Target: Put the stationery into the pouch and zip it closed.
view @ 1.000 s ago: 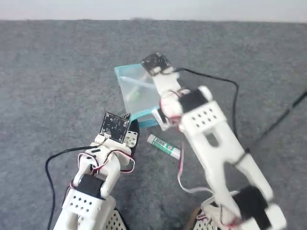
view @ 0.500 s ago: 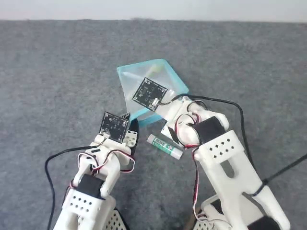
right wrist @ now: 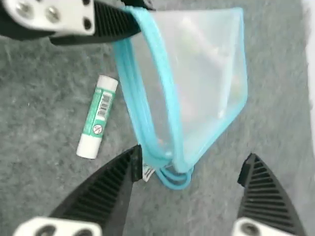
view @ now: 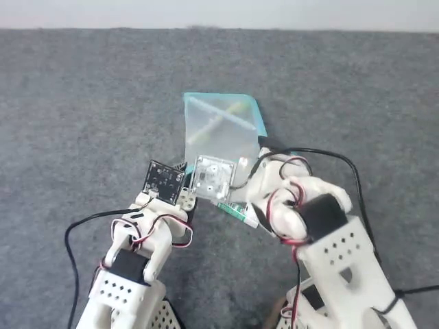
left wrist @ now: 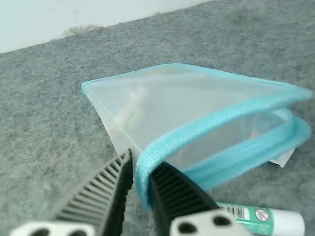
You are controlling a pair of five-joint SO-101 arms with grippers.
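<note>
l gripper (left wrist: pixel 136 166) pinching pouch (left wrist: pixel 187 103) rim; r gripper (right wrist: pixel 194 160) wide open.

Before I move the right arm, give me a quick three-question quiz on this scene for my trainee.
1. True or false: the left gripper is shut on the pouch at its teal edge.
2. Fill in: the right gripper hangs over the pouch with its jaws ____.
3. Where is the glue stick? A) inside the pouch; B) on the carpet beside the pouch; C) held by the right gripper.

Key: 1 true; 2 open; 3 B.
</note>
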